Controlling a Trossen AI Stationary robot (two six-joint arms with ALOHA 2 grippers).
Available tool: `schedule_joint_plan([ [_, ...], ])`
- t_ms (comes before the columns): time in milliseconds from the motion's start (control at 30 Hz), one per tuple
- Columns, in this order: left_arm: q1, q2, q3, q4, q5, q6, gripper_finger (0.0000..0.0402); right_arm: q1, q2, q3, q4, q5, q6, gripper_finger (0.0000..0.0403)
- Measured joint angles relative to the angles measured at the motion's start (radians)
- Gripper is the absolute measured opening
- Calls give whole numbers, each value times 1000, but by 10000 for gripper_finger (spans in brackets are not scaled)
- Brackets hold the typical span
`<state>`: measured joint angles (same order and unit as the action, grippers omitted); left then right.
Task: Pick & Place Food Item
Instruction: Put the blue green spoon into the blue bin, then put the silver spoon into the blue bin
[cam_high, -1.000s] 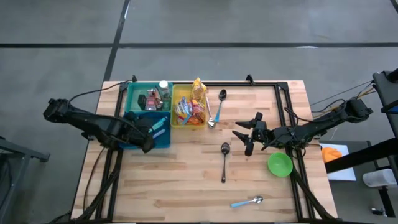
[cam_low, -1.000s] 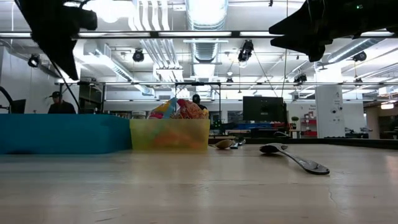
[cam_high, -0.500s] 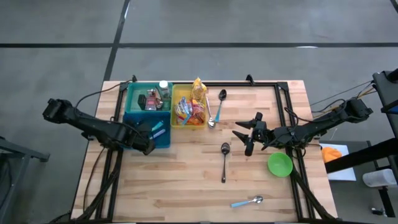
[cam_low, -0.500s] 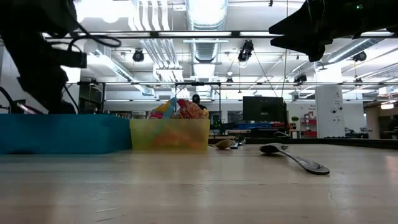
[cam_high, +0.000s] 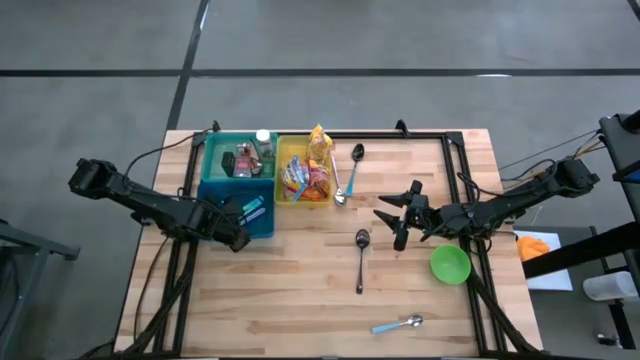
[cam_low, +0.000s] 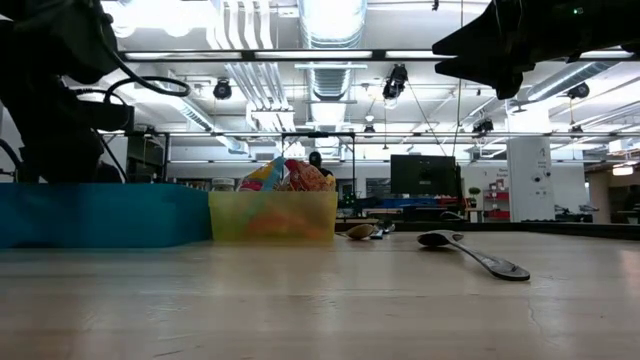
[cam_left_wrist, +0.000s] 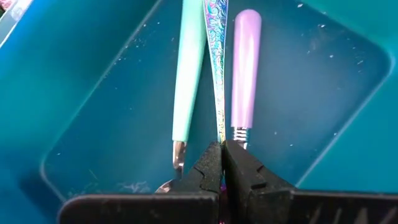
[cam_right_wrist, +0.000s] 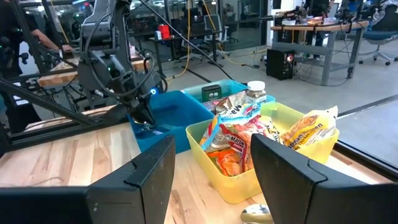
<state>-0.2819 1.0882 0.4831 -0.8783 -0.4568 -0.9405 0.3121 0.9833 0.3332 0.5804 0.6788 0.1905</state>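
Left wrist view, nearest first: the left gripper (cam_left_wrist: 222, 155) has its fingers (cam_left_wrist: 208, 165) pressed together, pinching the end of a thin iridescent handle (cam_left_wrist: 216, 37) that runs straight away from the fingertips across the floor of the teal bin (cam_left_wrist: 93, 124). Just beside that handle on one side lies a mint-green handle (cam_left_wrist: 188, 68), on the other a lilac handle (cam_left_wrist: 244, 65), both resting loose on the bin's floor and not between the fingers. In the high view the left gripper (cam_high: 236, 222) reaches into the near compartment of the teal bin (cam_high: 207, 193), and everything else is best placed from that bin. Touching its side stands the yellow bin (cam_high: 283, 197), heaped with bright snack packets (cam_high: 305, 178); these food items sit inside the yellow bin, well apart from either set of fingers. Just beyond the yellow bin a spoon (cam_high: 352, 172) lies on the wooden tabletop (cam_high: 300, 280), and a dark spoon (cam_high: 361, 258) lies farther out. Farther still from the teal bin hangs the right gripper (cam_high: 397, 214), above the tabletop, its fingers (cam_right_wrist: 152, 180) standing partly apart with nothing between them, pointing back toward the yellow bin. Past it sits a green bowl (cam_high: 450, 264), and a blue-handled spoon (cam_high: 398, 324) lies toward the tabletop's near edge.
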Motion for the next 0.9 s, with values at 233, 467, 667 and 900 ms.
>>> schedule_joint_plan([
  [233, 0, 0, 0, -3, 2, 0, 36, 0, 0, 0, 0, 0, 0, 206],
  [467, 0, -1, 1, -1, 5, 0, 112, 0, 0, 0, 0, 0, 0, 206],
  [667, 0, -26, 23, -14, 12, 0, 142, 0, 0, 0, 0, 0, 0, 206],
  [900, 0, -94, 126, -58, 13, 13, 146, 0, 0, 0, 0, 0, 0, 206],
])
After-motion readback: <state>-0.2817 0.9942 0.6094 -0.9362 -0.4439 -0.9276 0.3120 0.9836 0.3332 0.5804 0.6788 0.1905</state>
